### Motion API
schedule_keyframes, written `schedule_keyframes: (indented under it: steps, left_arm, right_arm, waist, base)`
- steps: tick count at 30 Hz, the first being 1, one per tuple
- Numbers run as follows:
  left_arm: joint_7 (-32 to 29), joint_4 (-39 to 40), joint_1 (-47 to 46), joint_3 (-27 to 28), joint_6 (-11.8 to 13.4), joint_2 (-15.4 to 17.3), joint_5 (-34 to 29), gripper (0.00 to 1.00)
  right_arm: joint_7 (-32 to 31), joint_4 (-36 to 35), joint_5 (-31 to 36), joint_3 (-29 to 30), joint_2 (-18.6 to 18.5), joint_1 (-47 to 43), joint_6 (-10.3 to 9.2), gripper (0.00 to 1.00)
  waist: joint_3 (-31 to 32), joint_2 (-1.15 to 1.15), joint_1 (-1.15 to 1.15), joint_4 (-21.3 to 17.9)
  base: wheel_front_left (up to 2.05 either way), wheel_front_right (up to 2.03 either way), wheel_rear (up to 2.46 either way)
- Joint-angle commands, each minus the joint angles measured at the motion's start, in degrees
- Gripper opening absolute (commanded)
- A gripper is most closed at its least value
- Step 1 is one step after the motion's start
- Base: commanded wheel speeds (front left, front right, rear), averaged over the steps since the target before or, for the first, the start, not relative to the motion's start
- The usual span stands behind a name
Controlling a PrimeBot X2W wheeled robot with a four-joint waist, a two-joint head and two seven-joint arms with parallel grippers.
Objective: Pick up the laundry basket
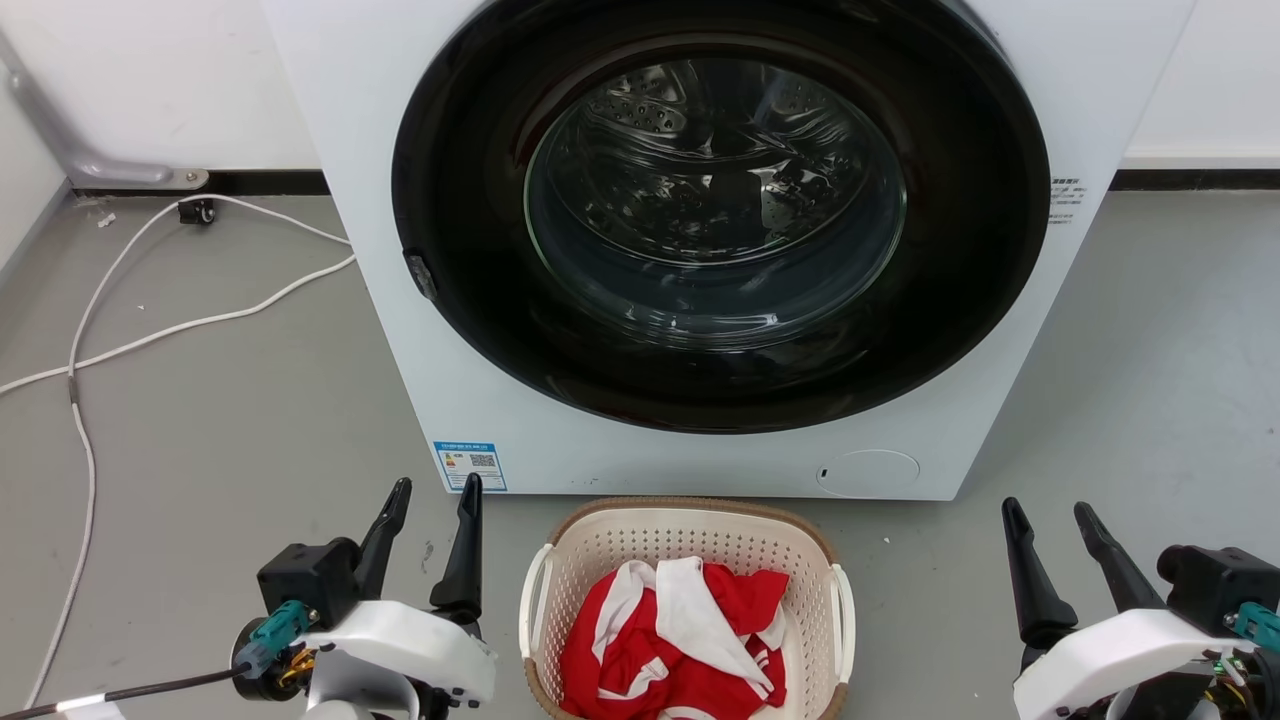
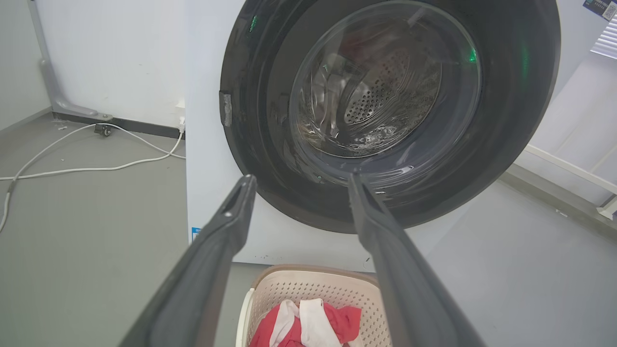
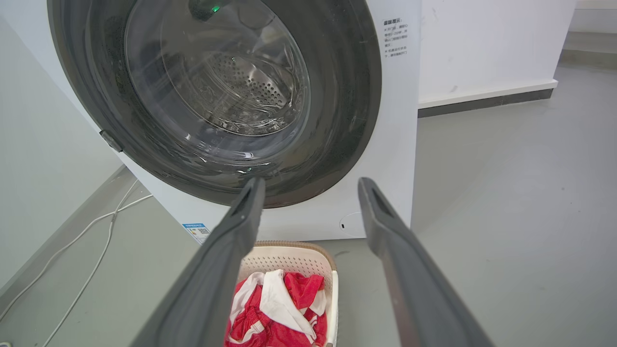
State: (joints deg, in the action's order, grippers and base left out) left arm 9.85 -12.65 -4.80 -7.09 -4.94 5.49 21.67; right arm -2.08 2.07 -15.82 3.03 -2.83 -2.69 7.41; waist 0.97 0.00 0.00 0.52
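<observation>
A white front-loading washing machine (image 1: 460, 400) carries two printed items on its front panel. At about 7 o'clock from the round door sits a blue-bordered sticker (image 1: 470, 466) bearing a QR code (image 1: 483, 461) and a small coloured mark; its lettering is too small to read. At 3 o'clock from the door, a block of small dark print (image 1: 1068, 192) runs in several short lines under a heading. It appears to be in Chinese characters and is not legible even in the right wrist view. A dark card (image 2: 600, 7) with pale print, cut off at 1 o'clock in the left wrist view, is likewise unreadable. No brand name or number can be made out.
</observation>
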Motion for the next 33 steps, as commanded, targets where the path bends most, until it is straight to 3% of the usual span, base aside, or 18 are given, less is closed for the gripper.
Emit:
schedule_keyframes:
  steps: [1, 33]
  left_arm:
    - [0.5, 0.2, -1.0, -0.2, 0.2, 0.4, -1.1, 1.00]
    - [4.2, -1.9, -0.8, -1.7, 0.7, 0.0, -13.0, 1.00]
  right_arm:
    - [0.1, -0.8, 1.0, 0.0, -0.1, -0.2, 0.12, 1.00]
    - [3.0, -0.8, 12.1, -0.3, -0.1, -1.6, 0.07, 1.00]
  waist:
    - [0.0, 0.00, 0.00, 0.0]
    - [0.7, 0.00, 0.00, 0.4]
  base:
    - [0.00, 0.00, 0.00]
    - [0.00, 0.00, 0.00]
